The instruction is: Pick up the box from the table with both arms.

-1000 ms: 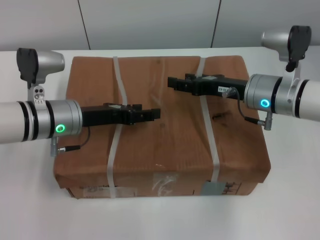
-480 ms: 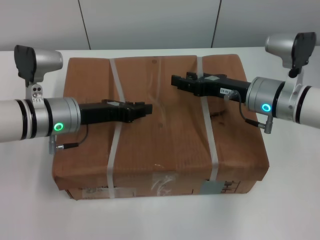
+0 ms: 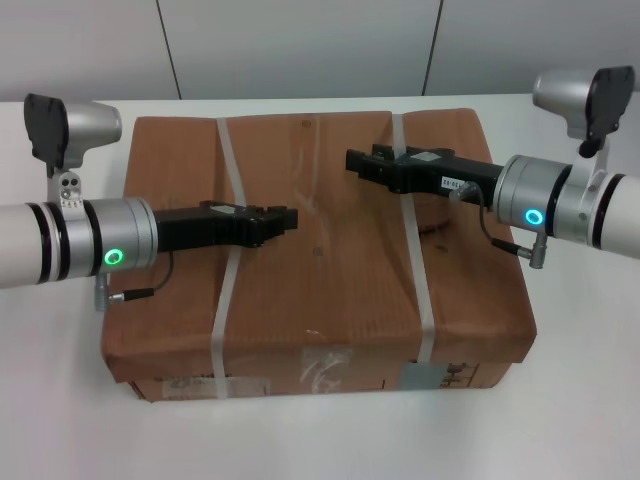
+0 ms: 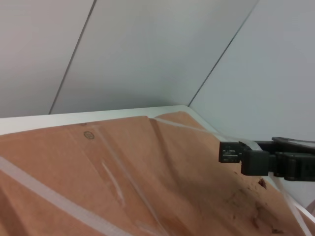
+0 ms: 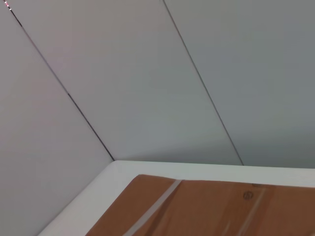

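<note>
The large brown cardboard box (image 3: 320,270) lies flat on the white table (image 3: 60,420), bound by two pale straps (image 3: 228,270), with labels on its near side. My left gripper (image 3: 292,218) is closed on the left strap over the box top. My right gripper (image 3: 352,160) is partly open and empty, hovering over the far part of the top near the right strap. The two grippers point toward each other, apart. The left wrist view shows the box top (image 4: 98,167) and the right gripper (image 4: 227,151). The right wrist view shows a box corner (image 5: 206,206).
A grey panelled wall (image 3: 300,45) runs behind the table's far edge. White tabletop shows on both sides and in front of the box. Each arm's wrist camera housing (image 3: 60,130) sticks up above its forearm.
My left gripper has closed on the left strap. My right gripper has shifted slightly to the right. The right one holds nothing yet.
</note>
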`<state>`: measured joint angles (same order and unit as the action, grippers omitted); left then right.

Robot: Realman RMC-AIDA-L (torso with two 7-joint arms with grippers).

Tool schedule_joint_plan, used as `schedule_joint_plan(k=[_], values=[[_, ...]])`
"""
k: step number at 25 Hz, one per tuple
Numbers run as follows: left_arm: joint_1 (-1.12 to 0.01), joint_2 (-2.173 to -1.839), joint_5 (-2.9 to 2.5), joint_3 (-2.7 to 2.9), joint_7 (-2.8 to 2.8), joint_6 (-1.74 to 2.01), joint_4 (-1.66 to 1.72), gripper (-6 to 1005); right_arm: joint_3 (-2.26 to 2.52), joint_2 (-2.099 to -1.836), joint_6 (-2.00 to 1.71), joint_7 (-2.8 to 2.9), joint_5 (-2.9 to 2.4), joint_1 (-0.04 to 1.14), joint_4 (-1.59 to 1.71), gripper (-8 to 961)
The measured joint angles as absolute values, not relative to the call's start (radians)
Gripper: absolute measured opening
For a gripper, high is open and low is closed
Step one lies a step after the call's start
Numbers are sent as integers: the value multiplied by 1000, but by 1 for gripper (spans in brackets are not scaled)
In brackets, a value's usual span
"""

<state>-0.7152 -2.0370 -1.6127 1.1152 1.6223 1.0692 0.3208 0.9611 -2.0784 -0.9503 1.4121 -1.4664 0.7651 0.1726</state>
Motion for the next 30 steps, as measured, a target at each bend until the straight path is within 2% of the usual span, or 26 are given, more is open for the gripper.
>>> schedule_joint_plan(k=[6, 14, 20, 25, 30], values=[[-706, -2038, -1597, 1110, 1600, 1073, 321, 154, 957, -2078, -959, 1415, -1401, 738, 150, 538], [-693, -2038, -1586, 1111, 1589, 1077, 322, 155, 954, -2078, -972, 1514, -1385, 700, 129, 396], [-690, -2037, -1576, 1111, 1580, 1079, 322, 155, 962, -2078, -971, 1561, -1388, 696, 130, 168], [-688, -2037, -1574, 1111, 1575, 1079, 322, 155, 954, -2078, -971, 1559, -1387, 686, 134, 57], [-673, -2037, -1556, 1111, 1569, 1087, 332, 156, 953, -2079, -986, 1548, -1364, 672, 139, 58]])
